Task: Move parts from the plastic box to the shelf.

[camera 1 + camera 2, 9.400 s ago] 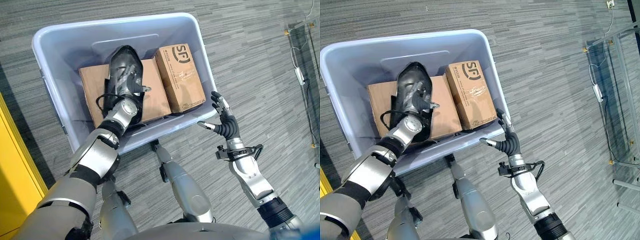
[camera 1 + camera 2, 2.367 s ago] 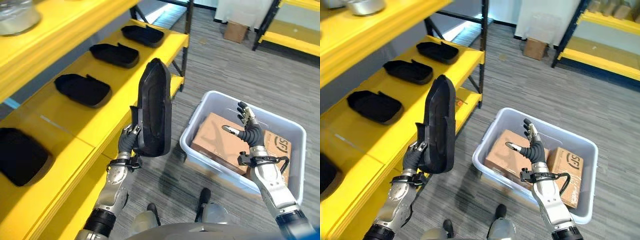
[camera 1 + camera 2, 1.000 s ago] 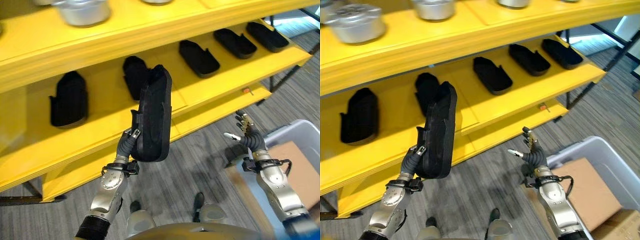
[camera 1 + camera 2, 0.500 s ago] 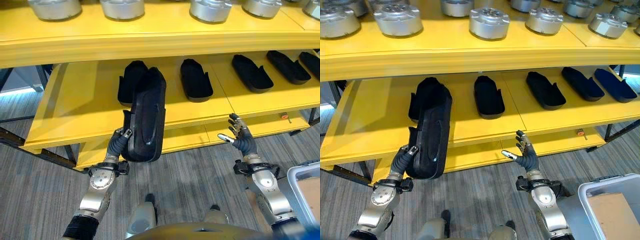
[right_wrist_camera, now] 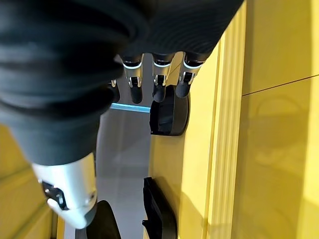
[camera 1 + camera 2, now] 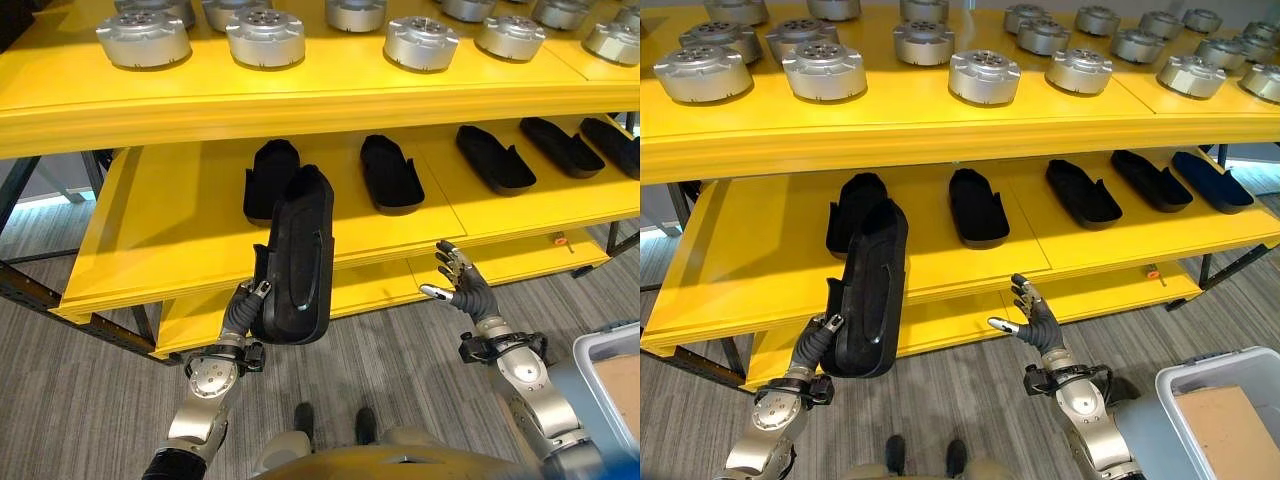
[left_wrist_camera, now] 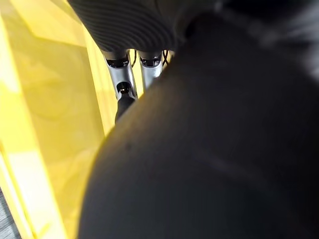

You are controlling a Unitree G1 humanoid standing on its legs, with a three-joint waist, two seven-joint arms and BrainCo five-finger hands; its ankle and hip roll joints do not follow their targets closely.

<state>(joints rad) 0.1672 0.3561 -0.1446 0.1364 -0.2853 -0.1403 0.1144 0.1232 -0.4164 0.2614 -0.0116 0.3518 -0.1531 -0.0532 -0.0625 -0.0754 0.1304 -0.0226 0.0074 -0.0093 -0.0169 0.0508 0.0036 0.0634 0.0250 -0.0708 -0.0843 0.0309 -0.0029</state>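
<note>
The left hand holds a long black part by its lower end, fingers curled round the edge, so the part stands nearly upright in front of the yellow shelf. The part's top reaches up across the middle level, overlapping another black part that lies flat there. In the left wrist view the held part looms dark right against the fingers, with the yellow shelf just beyond; how tightly the thumb grips I cannot quite make out from there. The right hand hangs free out in front of the shelf's lower edge, fingers spread and relaxed, palm turned inward, touching nothing. Its wrist view shows the fingers straight, pointing toward the shelf. On the middle level four more black parts lie in a row to the right, the nearest one just beside the first and the others spaced farther along. The top level carries rows of round metal discs. The plastic box sits on the floor off to the right, behind the right arm, with a brown carton inside it, well apart from the shelf.
</note>
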